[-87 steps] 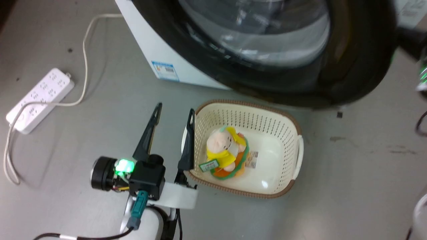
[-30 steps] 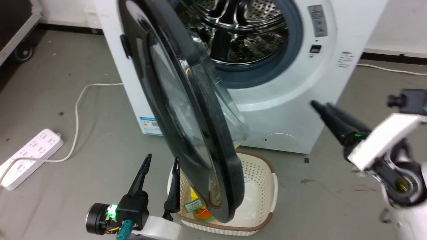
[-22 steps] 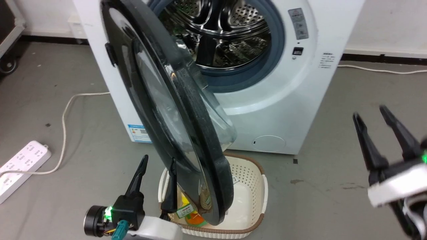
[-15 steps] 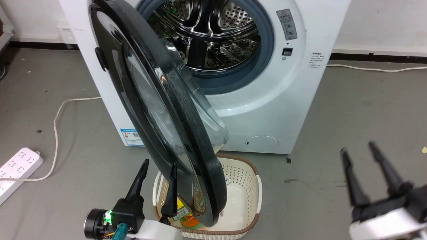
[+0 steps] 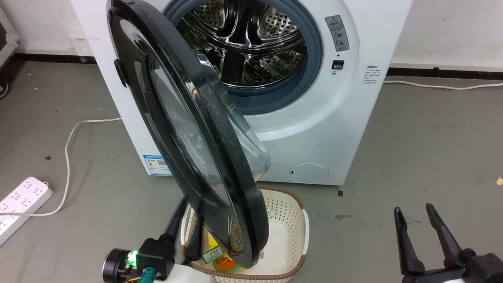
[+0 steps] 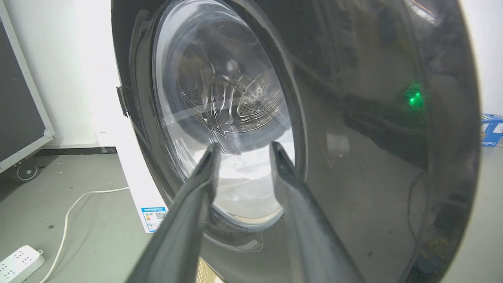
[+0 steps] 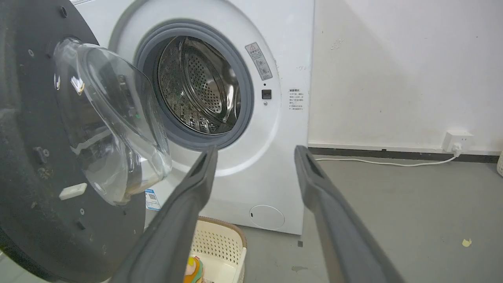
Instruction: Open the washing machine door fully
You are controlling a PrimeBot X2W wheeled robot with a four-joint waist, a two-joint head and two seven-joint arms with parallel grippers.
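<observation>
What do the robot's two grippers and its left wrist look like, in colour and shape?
The left gripper and the right gripper each have two long, thin, dark fingers that taper to points. In the head view the left wrist carries a black block, a lit green light, a teal plug and a round black cap. The forearm shell beside them is white.

In the head view the left gripper (image 5: 190,214) is blurred. Its jaws merge with the dark lower rim of the large round glossy black washing machine door (image 5: 188,129), so contact cannot be told. The door's top is cut off, and the door hides part of the cream perforated plastic basket (image 5: 289,220) and most of the yellow-and-orange soft toy (image 5: 220,261). The body of the right gripper (image 5: 413,209) and the white power strip (image 5: 19,202) run off the picture's edges.
</observation>
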